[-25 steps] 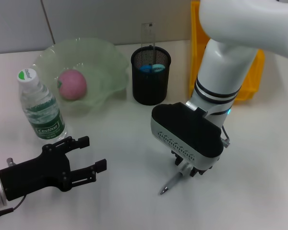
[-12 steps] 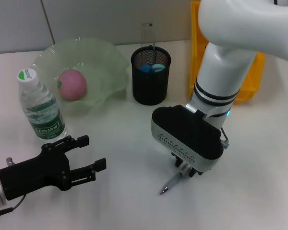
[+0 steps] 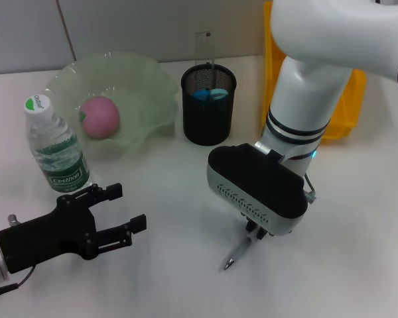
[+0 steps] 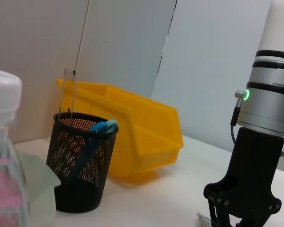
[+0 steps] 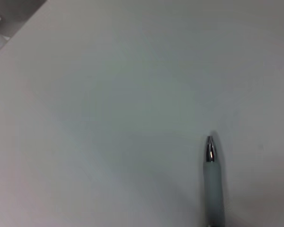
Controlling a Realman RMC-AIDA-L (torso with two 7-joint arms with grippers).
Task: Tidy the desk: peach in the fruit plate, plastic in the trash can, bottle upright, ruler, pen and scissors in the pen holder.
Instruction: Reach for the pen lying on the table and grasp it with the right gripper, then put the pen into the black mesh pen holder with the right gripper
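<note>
- The pen (image 3: 237,253) sits at the near middle of the desk (image 3: 358,265), lying flat, tip toward the near edge. Whether it is held yet cannot be told.
- The right gripper (image 3: 255,233) stands directly over the pen's far end. Its fingers show just below the wrist housing, closing on the pen. The right wrist view shows only the pen's tip (image 5: 210,147) on bare desk.
- The pen holder (image 3: 208,105), a black mesh cup, stands toward the far edge, beyond the right gripper. It holds the ruler (image 3: 204,50), upright and clear, and blue scissors (image 3: 211,94), so the pen appears to be the last item due there.
- The trash can (image 3: 345,99), a yellow bin, lies at the far right, largely behind the right arm.
- The fruit plate (image 3: 146,83), a green wavy dish, occupies the far left and carries the peach (image 3: 99,116); that step reads as done.
- The bottle (image 3: 55,146) stands upright near the left edge, just beside the plate, cap on.
- The left gripper (image 3: 113,218) hovers idle at the near-left corner, fingers apart and holding nothing, well clear of the pen.
</note>
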